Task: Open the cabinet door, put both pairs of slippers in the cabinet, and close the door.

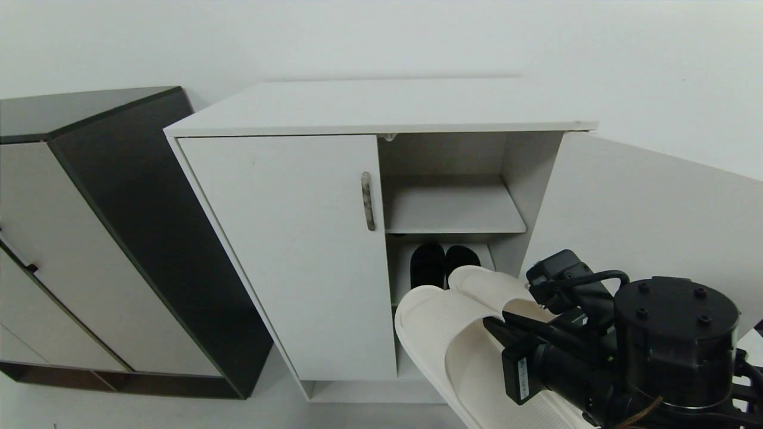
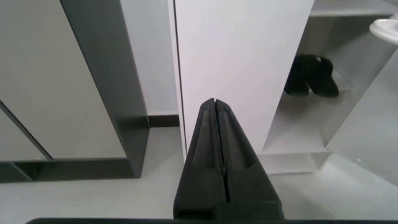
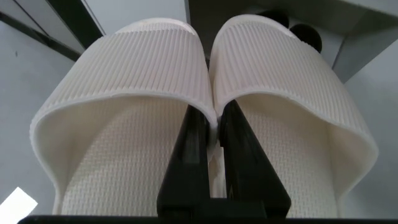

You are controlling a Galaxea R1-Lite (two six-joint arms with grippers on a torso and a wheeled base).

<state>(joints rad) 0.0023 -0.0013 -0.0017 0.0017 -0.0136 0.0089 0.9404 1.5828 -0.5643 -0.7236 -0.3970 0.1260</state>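
Closest in, the right gripper holds a pair of white ribbed open-toe slippers off the floor. Its black fingers pinch the two inner edges of the straps where the slippers meet side by side. The white slippers' toes point toward the open half of the cabinet, just in front of its lower compartment. The left gripper hangs low above the pale floor, facing the closed door, with its fingers pressed together on nothing. Beyond them stands the white two-door wooden cabinet. Its left door is shut and carries a slim vertical metal handle at its inner edge. Its right door is swung wide open to the right. Inside the open half, a pair of black slippers sits side by side on the lower shelf, toward its back edge with the toes turned inward, just past the tips of the white pair. Above them is the upper shelf. To the left of the white cabinet, close beside it, stands a cabinet with pale doors and dark sides, and behind both is a plain white wall
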